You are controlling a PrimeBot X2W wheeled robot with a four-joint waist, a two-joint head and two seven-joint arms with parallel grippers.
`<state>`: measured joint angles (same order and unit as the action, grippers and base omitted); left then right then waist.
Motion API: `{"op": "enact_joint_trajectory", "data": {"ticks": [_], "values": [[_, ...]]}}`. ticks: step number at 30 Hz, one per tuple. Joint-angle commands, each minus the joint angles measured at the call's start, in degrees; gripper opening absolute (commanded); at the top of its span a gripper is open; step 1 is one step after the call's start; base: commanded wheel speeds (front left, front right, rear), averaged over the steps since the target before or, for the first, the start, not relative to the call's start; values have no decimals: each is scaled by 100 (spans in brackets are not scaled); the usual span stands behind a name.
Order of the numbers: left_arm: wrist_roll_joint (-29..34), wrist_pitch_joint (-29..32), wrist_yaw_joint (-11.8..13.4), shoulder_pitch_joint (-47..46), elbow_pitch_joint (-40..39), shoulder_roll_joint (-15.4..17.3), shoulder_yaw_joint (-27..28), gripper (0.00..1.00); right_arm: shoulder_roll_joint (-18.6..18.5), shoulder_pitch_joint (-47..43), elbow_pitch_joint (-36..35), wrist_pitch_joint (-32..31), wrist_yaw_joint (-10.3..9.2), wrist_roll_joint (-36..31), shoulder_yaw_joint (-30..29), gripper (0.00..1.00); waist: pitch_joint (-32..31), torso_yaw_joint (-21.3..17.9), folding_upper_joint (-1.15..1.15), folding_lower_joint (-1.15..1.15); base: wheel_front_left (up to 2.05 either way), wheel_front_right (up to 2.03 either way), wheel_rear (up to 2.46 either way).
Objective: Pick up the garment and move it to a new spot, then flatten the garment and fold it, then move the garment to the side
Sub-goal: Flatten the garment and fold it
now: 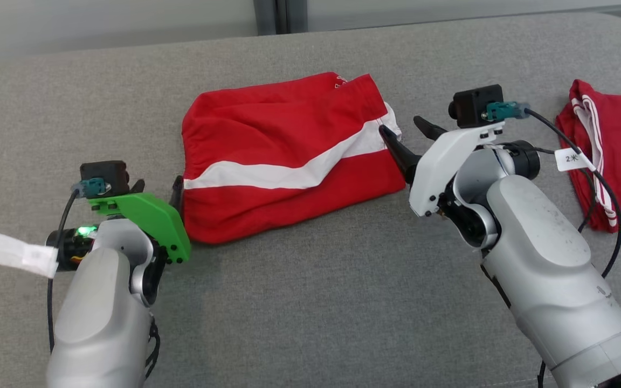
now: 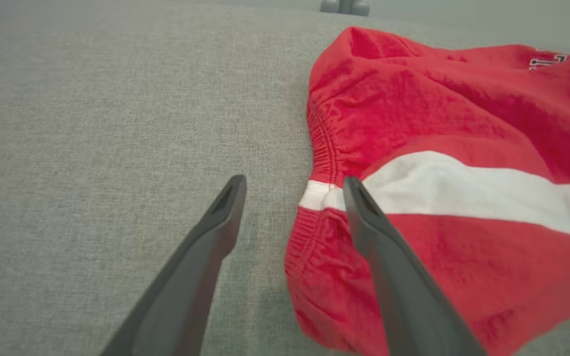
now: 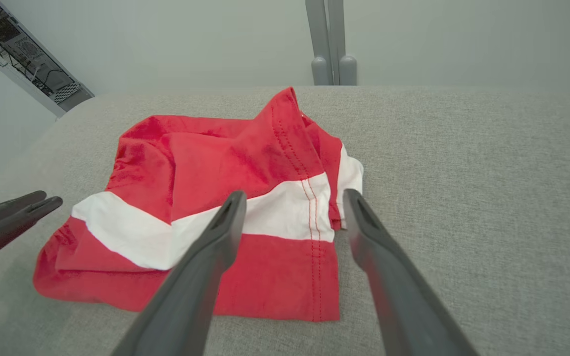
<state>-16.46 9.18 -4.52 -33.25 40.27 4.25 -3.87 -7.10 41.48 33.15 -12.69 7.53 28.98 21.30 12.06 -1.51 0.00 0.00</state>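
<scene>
On the grey cushion [image 1: 310, 312], between the two arms, the red shorts [image 1: 289, 156] with a white stripe lie folded and fairly flat. The left gripper [image 1: 158, 187] is at the waistband end with its jaws spread wide and empty, one finger over the fabric edge, the other over bare cushion. The right gripper [image 1: 401, 125] is at the opposite hem, jaws likewise apart, holding nothing. Another red garment [image 1: 618, 156] lies well apart on the right.
</scene>
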Motion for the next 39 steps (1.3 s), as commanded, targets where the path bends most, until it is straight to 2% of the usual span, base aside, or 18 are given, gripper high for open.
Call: {"op": "enact_joint_trajectory", "data": {"ticks": [1,12,19,20,22,25,31,35,39], "values": [[80,101,-16,-177,130,15,-54,100,14,145,98,56,-9,66,55,100,227,-15,0,0,0,0,0],[251,388,-67,-605,919,-7,-485,100,-37,639,641,225,-9,272,535,100,486,-29,0,0,0,0,0],[427,259,-32,-746,1119,38,-706,100,14,841,839,240,-9,447,926,100,572,-22,0,0,0,0,0],[432,266,-53,-760,1151,36,-735,85,21,862,866,255,-9,461,957,100,584,-17,0,0,0,0,0],[416,259,-91,-781,1215,23,-791,0,38,896,949,287,-9,509,1030,100,606,-3,0,0,0,0,0],[367,251,-102,-776,1336,11,-829,0,43,989,1083,362,-9,574,1088,100,617,20,0,0,0,0,0],[264,143,-130,-765,1480,-26,-885,0,107,1135,1553,688,-9,445,841,100,579,61,0,0,0,0,0],[205,25,-131,-797,1520,-45,-913,0,166,1144,1770,655,-9,479,834,100,563,77,0,0,0,0,0],[154,-39,-139,-863,1555,-60,-946,0,218,1082,1688,567,-9,671,1057,100,581,68,0,0,0,0,0]]}}
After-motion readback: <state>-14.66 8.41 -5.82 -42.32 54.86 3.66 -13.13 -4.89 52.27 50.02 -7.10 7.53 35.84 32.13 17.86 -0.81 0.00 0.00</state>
